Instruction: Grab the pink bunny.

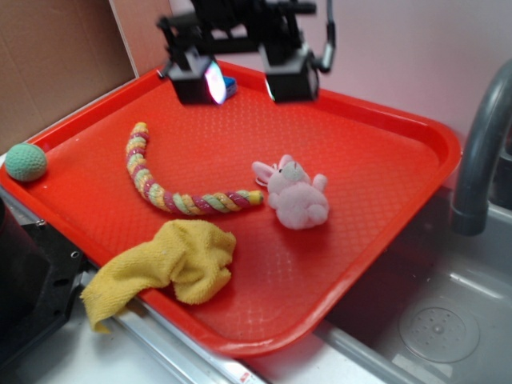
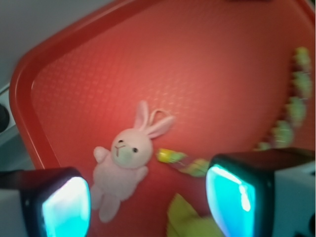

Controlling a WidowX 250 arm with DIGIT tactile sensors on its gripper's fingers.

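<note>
I count one pink bunny (image 1: 294, 197) mid-tray (image 1: 376, 152), one rope toy (image 1: 172, 188), one yellow cloth (image 1: 172, 264). My fingers (image 1: 246, 80) hover wide apart, empty, near the far edge.

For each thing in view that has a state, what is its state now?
gripper: open, empty, raised over the tray's far side
pink bunny: lying on the red tray, not held
rope toy: curved, one end by the bunny
yellow cloth: crumpled, hanging over the tray rim
</note>
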